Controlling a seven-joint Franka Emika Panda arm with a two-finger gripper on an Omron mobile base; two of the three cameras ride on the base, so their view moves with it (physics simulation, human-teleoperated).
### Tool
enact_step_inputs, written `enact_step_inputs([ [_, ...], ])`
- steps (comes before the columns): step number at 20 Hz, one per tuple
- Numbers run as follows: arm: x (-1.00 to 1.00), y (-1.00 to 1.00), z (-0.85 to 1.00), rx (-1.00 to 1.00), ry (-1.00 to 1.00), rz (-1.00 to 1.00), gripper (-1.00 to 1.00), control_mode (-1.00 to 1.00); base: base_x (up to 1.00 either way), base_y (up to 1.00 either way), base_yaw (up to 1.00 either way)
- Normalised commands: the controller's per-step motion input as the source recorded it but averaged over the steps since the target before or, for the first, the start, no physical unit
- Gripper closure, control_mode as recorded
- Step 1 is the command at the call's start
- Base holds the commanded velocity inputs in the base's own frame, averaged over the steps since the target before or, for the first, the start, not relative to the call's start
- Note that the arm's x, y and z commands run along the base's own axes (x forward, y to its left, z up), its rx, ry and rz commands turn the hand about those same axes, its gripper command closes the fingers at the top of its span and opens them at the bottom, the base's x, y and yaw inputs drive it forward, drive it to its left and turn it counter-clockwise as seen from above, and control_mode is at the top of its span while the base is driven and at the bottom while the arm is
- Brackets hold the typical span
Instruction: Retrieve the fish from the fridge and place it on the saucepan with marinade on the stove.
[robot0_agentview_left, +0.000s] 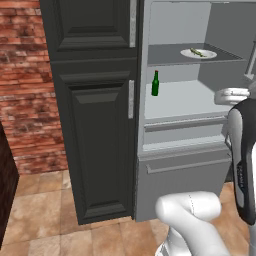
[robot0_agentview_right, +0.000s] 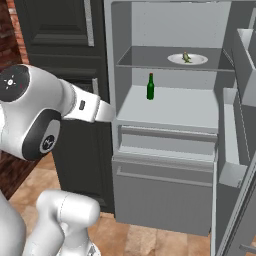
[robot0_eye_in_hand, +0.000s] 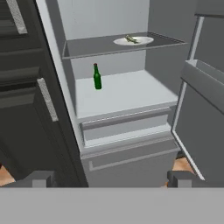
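You are facing the tall grey fridge (robot0_agentview_right: 165, 200), its interior of pale grey shelves exposed. Its flat grey door (robot0_agentview_right: 235, 150) stands swung open at the right, with door bins showing in the right base view and hand view. Just left of the fridge stands the tall dark panelled cabinet (robot0_agentview_left: 95, 125), fitted with grey bar handles, and beyond it a red brick wall (robot0_agentview_left: 25, 75). The floor (robot0_agentview_left: 45, 220) is tan tile.

Inside, the upper shelf (robot0_eye_in_hand: 87, 46) carries a white round plate (robot0_eye_in_hand: 133, 41) toward its right side. The small, thin olive-green and brownish fish (robot0_eye_in_hand: 131, 39) lies on that plate. On the shelf below, a green glass bottle (robot0_eye_in_hand: 97, 77) stands upright toward the left, well apart from the plate. Beneath that shelf sit grey drawer fronts.

The gripper (robot0_eye_in_hand: 109, 177) hangs in front of the fridge at about the level of the bottle's shelf, well short of the shelves. Its two dark fingertips (robot0_eye_in_hand: 39, 178) stand spread wide, at the bottom corners of the hand view, with nothing between them.
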Motion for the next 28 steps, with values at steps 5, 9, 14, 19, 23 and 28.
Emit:
enact_step_inputs([
  [5, -0.09, 0.37, 0.00, 0.00, 0.11, 0.00, -1.00, -1.00, 0.00, 0.00, 0.00],
  [9, -0.22, 0.12, -0.14, 0.00, 0.13, 0.00, -1.00, -1.00, 0.00, 0.00, 0.00],
  [14, -0.10, 0.06, -0.18, 0.00, 0.07, 0.00, -1.00, -1.00, 0.00, 0.00, 0.00],
  [19, 0.00, 0.23, -0.14, 0.00, 0.00, 0.00, -1.00, -1.00, 0.00, 0.00, 0.00],
  [23, 0.00, 0.29, -0.17, 0.00, 0.02, 0.00, -1.00, -1.00, 0.00, 0.00, 0.00],
  [28, 0.00, 0.19, -0.05, 0.00, 0.04, 0.00, -1.00, -1.00, 0.00, 0.00, 0.00],
])
